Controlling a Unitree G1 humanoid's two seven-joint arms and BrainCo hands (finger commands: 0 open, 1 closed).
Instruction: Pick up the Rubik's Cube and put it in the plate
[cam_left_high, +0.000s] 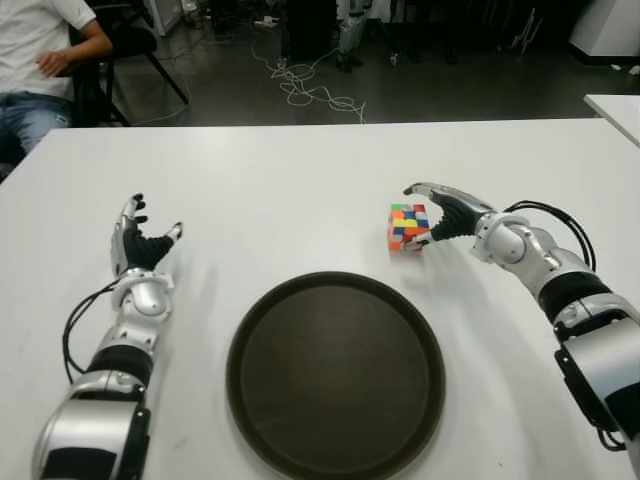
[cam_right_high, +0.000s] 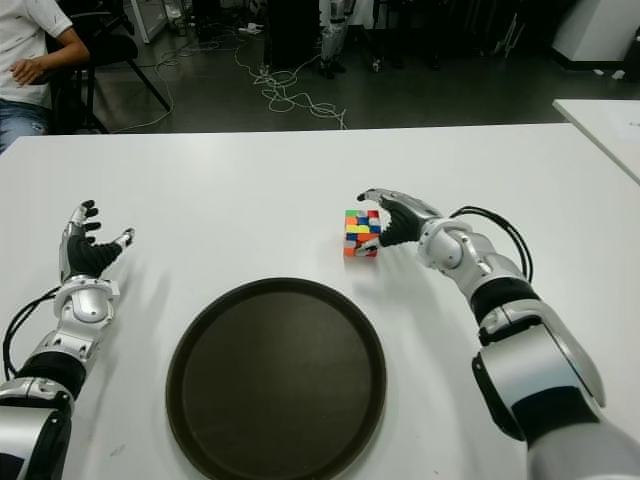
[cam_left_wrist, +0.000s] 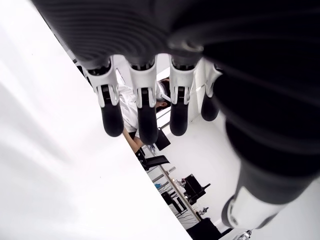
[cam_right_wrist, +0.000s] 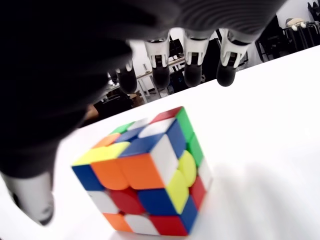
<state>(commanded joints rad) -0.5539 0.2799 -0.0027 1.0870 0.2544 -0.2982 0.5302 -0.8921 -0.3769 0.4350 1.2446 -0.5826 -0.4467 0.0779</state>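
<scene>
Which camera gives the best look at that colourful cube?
The right wrist view: the Rubik's Cube fills it, stickers clear, beneath the open right hand. Both eye views show it small on the table beyond the plate. The left wrist view misses it.

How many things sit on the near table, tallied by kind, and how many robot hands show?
Rubik's Cube: 1
Plate, dark and round: 1
Robot hands: 2, left hand open and apart, right hand open around the cube
Total: 4
</scene>
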